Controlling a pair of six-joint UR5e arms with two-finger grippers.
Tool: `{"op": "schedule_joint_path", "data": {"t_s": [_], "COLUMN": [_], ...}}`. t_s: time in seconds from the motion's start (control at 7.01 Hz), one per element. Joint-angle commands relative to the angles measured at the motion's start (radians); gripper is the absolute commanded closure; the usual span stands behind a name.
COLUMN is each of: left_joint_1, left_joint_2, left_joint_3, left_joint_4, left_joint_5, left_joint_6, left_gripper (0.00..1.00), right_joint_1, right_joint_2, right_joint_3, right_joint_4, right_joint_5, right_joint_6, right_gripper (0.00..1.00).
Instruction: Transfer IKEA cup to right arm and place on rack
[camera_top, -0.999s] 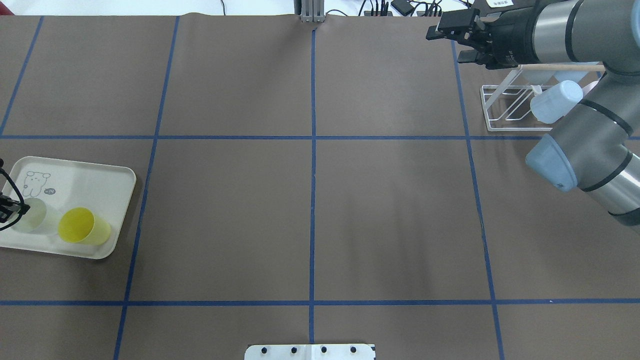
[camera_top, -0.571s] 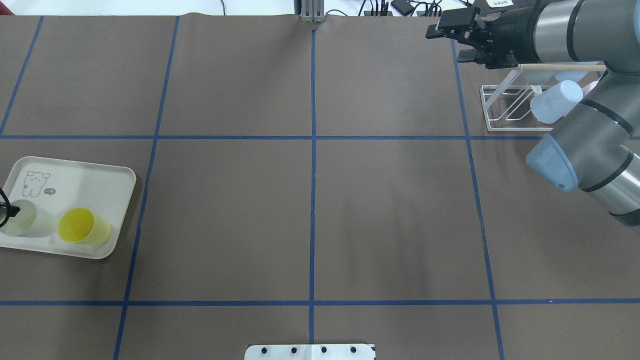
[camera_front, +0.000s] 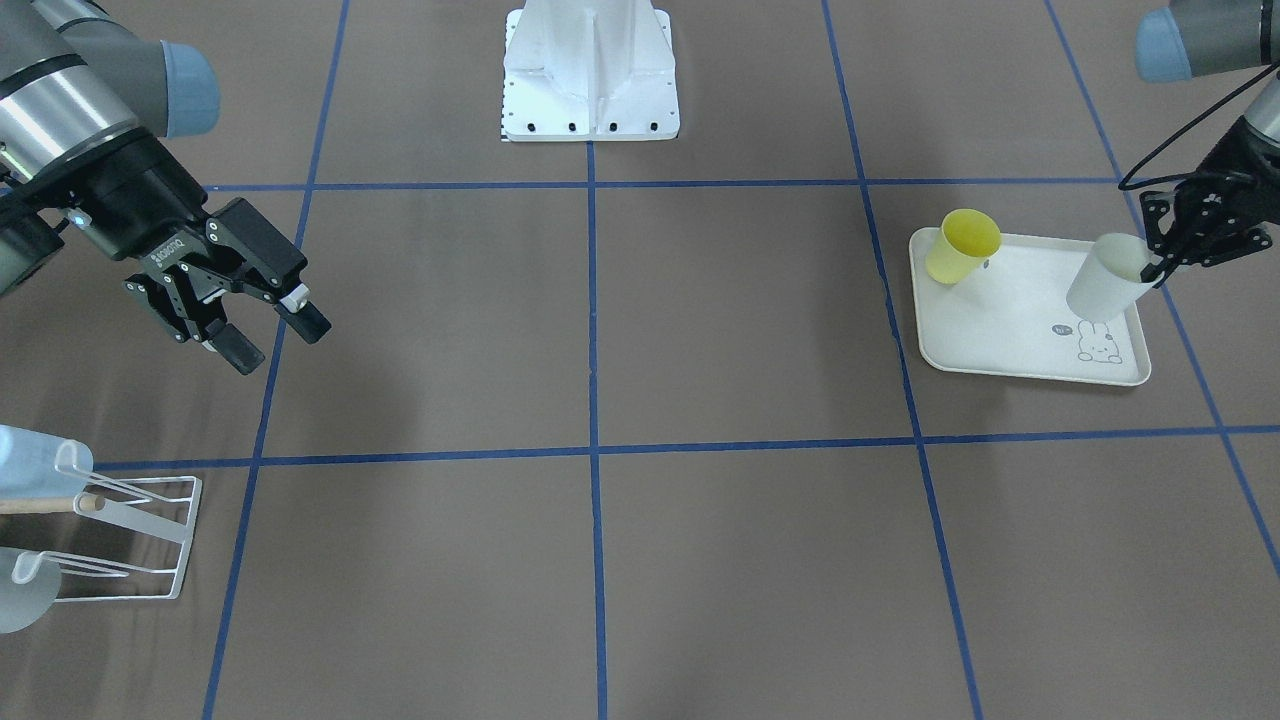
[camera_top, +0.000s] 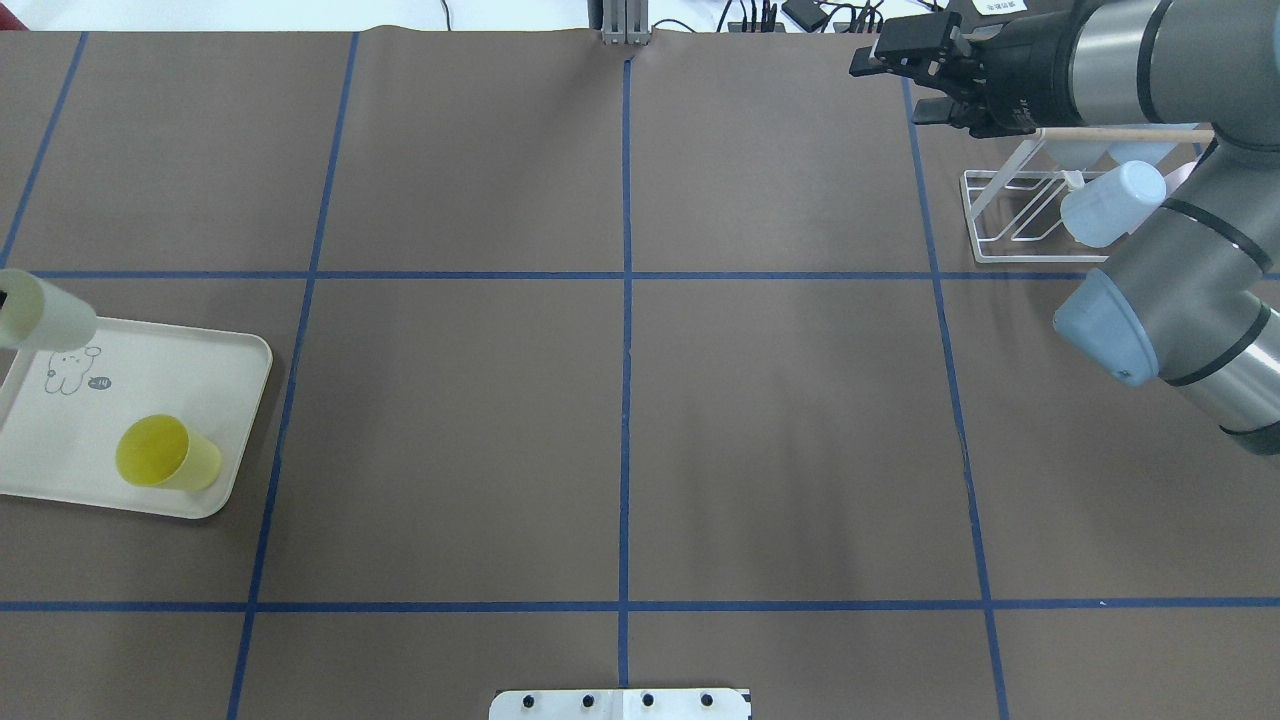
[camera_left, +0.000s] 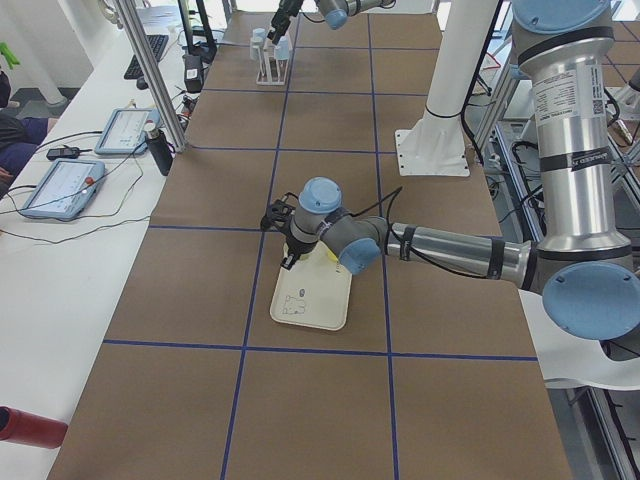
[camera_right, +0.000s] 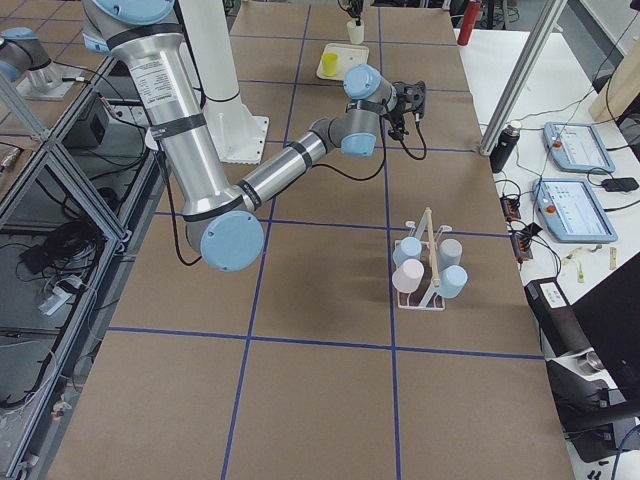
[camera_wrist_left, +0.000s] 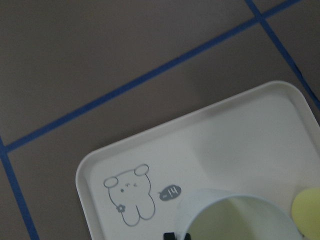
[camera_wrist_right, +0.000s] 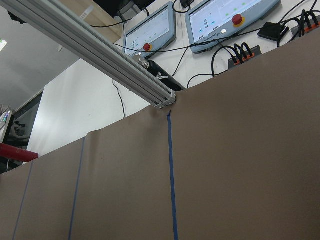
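At nine o'clock overhead, pale cup (camera_front: 1105, 280) held above tray (camera_front: 1000, 365), rim pinched by left gripper (camera_front: 1172, 252), likely for handover; right gripper (camera_front: 280, 342) spread, ready near rack (camera_top: 1010, 215) at two o'clock.

Printed small and white on the body of the black two-finger gripper (camera_front: 280, 342) of the right arm (camera_front: 60, 120): "ROBOTIQ", barely legible in the front-facing view. On the cream rectangular plastic tray (camera_wrist_left: 240, 140), beside a line-drawn rabbit (camera_wrist_left: 127, 195): a dark oval speech bubble (camera_wrist_left: 170, 192) with pale lettering, "hi~", seen upside down from the left wrist. On the white sticker (camera_top: 1003, 5) atop the right arm's wrist: dark characters, too small to read. Likewise unreadable: the white label (camera_left: 585, 110) on the left arm's upright silver tube (camera_left: 575, 215).
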Motion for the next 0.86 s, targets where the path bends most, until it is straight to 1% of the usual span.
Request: {"op": "schedule_joint_path", "data": {"t_s": [0.0, 0.14, 0.29, 0.43, 0.57, 0.71], "left_joint_1": [-0.004, 0.008, 0.061, 0.112, 0.152, 0.213], "left_joint_2": [-0.183, -0.271, -0.345, -0.399, -0.419, -0.420], "left_joint_3": [0.005, 0.006, 0.005, 0.006, 0.008, 0.017], "left_joint_4": [0.008, -0.004, -0.004, -0.013, -0.080, -0.196], "left_joint_5": [-0.004, -0.003, 0.003, 0.008, 0.053, 0.148], "left_joint_6": [-0.335, -0.538, -0.691, -0.837, -0.969, -1.114], "left_gripper": [1.00, 1.00, 1.00, 1.00, 1.00, 1.00], "right_joint_1": [-0.002, -0.025, -0.075, -0.126, -0.152, -0.177], "right_joint_2": [0.002, 0.002, 0.002, 0.008, 0.017, 0.020], "right_joint_3": [-0.004, -0.012, -0.021, -0.024, -0.021, -0.011], "right_joint_4": [0.023, 0.107, 0.176, 0.236, 0.248, 0.250], "right_joint_5": [-0.007, -0.063, -0.159, -0.224, -0.266, -0.307], "right_joint_6": [0.048, 0.103, 0.204, 0.232, 0.307, 0.344], "right_gripper": [0.00, 0.00, 0.00, 0.00, 0.00, 0.00]}}
